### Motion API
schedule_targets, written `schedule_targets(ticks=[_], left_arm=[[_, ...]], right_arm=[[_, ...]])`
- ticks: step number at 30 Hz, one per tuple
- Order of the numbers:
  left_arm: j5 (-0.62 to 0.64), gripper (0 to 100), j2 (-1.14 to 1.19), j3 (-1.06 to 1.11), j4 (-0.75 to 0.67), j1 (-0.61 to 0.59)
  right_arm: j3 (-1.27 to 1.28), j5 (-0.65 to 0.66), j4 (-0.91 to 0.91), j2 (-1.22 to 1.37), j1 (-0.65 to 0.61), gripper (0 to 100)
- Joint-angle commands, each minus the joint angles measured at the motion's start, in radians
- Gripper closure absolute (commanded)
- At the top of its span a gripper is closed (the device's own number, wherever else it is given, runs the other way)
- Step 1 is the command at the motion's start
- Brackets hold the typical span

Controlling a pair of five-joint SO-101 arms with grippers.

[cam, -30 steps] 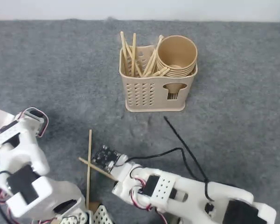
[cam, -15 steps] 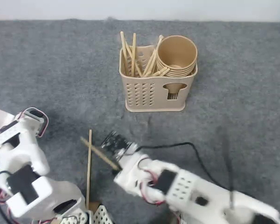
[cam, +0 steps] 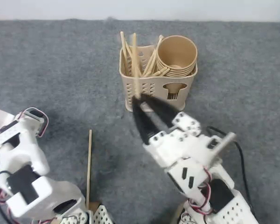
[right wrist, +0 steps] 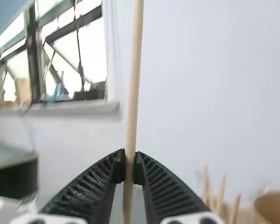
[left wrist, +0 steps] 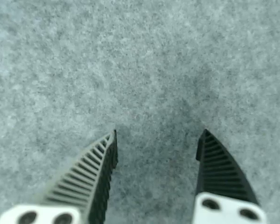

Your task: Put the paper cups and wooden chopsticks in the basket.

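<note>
Right end effector (right wrist: 129,164): jaws closed narrow on one held chopstick (right wrist: 133,93), gripped near its lower part, long axis upright and across the jaws.

In the high view the right end effector (cam: 139,100) is seen just in front of the basket (cam: 154,91), on the side of the compartment where the standing chopsticks (cam: 151,63) are kept. The stacked paper cups (cam: 177,56) are seated in the other compartment. The basket therefore lies directly ahead of the jaws; a short advance and a lowering along the stick's own axis is judged to be what remains.

Left end effector (left wrist: 158,133): jaws spread wide, nothing between them, pointed down at the grey desk (cam: 60,70).

One loose chopstick (cam: 89,161) is left lying flat on the desk, long axis running toward and away from the arms, well apart from the basket. The left arm is judged the nearer of the two to it.

Hard to make out:
- The held chopstick (cam: 135,86) overlaps the standing ones in the high view, so its upper end cannot be separated from them.
- Whether its lower end is above or below the basket rim cannot be told.
- The near end of the loose chopstick is hidden behind the left arm's base.
</note>
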Motion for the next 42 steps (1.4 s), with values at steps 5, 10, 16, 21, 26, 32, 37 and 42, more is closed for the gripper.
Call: schedule_targets(ticks=[5,10,16,21,26,32,37,42], left_arm=[[0.009,74,-0.011,-0.036,0.006,0.009],[0.009,74,-0.011,-0.036,0.006,0.011],[0.009,74,-0.011,-0.036,0.006,0.011],[0.009,74,-0.011,-0.036,0.006,0.011],[0.009,74,-0.011,-0.036,0.006,0.011],[0.009,74,-0.011,-0.036,0.006,0.017],[0.006,74,-0.011,-0.036,0.006,0.02],[0.006,74,-0.011,-0.036,0.006,0.02]], right_arm=[[-0.038,0.226,-0.394,0.153,0.082,99.1],[-0.055,0.344,-0.633,0.315,0.077,99.1],[-0.172,0.358,-0.788,0.565,0.093,99.1],[-0.302,0.353,-0.814,0.779,0.127,99.1],[-0.419,0.353,-0.897,1.001,0.176,99.1],[-0.528,0.344,-0.923,1.218,0.214,98.8],[-0.569,0.219,-0.915,1.291,0.236,98.7],[-0.566,0.215,-0.808,1.265,0.239,89.5]])
